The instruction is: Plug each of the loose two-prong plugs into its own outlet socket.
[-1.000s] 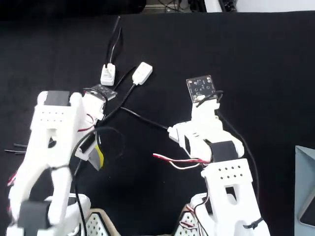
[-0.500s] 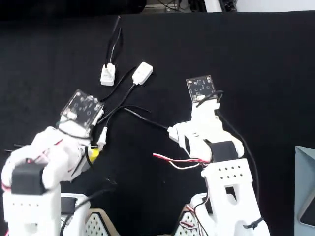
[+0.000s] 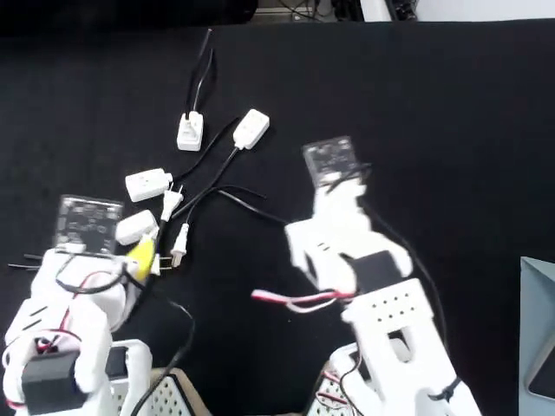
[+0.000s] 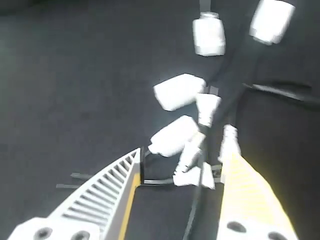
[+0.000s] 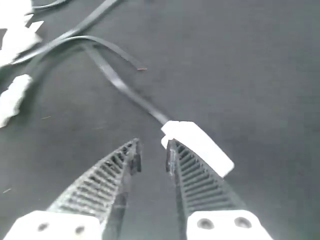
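Note:
Several white outlet sockets lie on the black cloth: two at the back (image 3: 190, 131) (image 3: 251, 127) and two nearer, one (image 3: 147, 184) beside the other (image 3: 134, 227). Several loose plugs (image 3: 171, 204) (image 3: 179, 242) lie next to them on black cables. My left gripper (image 4: 182, 152) is open at the front left, just short of the nearer socket (image 4: 172, 135) and a plug (image 4: 190, 156); its yellow finger (image 3: 142, 256) lies by the plugs. My right gripper (image 5: 152, 152) is open by a narrow gap with nothing in it. A white socket (image 5: 197, 142) on a black cable lies just outside one finger.
Black cables (image 3: 217, 186) cross the cloth between the sockets and the right arm (image 3: 347, 251). A grey object (image 3: 539, 329) sits at the right edge. Thin black wires (image 3: 26, 260) lie at the left edge.
The left arm has drawn back toward the front left, uncovering two sockets and some of the plugs. The right arm has shifted a little to the left.

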Tool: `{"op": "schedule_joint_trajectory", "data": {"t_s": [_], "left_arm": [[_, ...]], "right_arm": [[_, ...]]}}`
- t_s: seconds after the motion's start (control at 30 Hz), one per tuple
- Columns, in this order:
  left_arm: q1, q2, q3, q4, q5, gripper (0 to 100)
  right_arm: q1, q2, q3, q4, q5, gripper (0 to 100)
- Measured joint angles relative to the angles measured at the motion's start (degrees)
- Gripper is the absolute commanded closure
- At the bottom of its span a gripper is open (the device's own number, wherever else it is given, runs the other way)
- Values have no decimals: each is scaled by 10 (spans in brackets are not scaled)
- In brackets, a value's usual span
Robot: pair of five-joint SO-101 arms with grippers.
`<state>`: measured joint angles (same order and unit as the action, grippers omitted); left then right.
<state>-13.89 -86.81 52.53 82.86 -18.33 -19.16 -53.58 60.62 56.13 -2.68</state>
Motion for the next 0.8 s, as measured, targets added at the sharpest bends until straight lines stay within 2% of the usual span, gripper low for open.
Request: {"op": "schedule_joint_trajectory", "data": {"t_s": [0.2,0.4,0.63,0.8], "left_arm": [[-128,-24,106,-113,93,743],[-163,-33,182,-164,184,743],[-165,-76,221,-165,200,743],[-221,-141,257,-165,200,743]], "right_arm": [[-133,50,-49,0,-65,899],[-229,204,-163,0,-152,899],[-275,419,-318,0,-239,899],[-282,542,-404,0,-272,900]]}}
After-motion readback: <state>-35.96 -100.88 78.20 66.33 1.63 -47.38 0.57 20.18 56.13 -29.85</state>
